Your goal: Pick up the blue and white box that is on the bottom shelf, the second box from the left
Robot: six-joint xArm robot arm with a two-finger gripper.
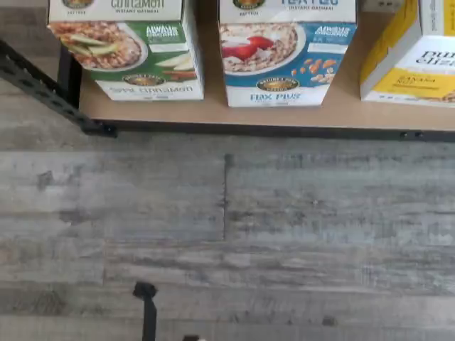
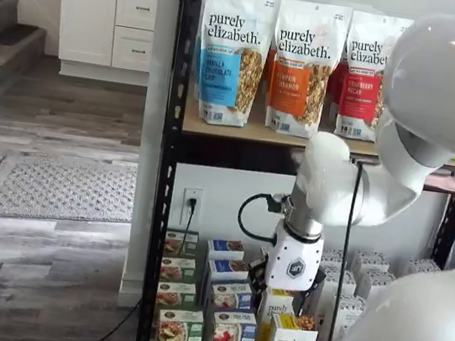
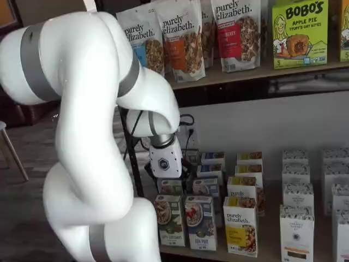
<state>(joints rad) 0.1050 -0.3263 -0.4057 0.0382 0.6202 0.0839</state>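
We find the blue and white box (image 1: 287,60) standing upright at the front edge of the bottom shelf (image 1: 213,114), first in its row, with the green-fronted box (image 1: 131,53) just beside it on one side and the yellow-fronted box (image 1: 412,57) near it on the other. In both shelf views it sits low and forward (image 3: 200,222), with more boxes lined up behind it.

The gripper (image 2: 293,265) hangs above the shelf rows, its white body plain in both shelf views, but the black fingers are harder to make out against the boxes behind them, though they stand apart.

Our worry is the crowding. The green-fronted neighbour looks close enough that a finger coming down on that side could catch its top and tip it or shove it. If the fingers came together too soon, they would strike the lid and crush the card instead of straddling it. The box is also at the shelf's lip, so a push from behind might slide it off onto the floor (image 1: 227,227). A shallow grip on smooth card may slip on the lift
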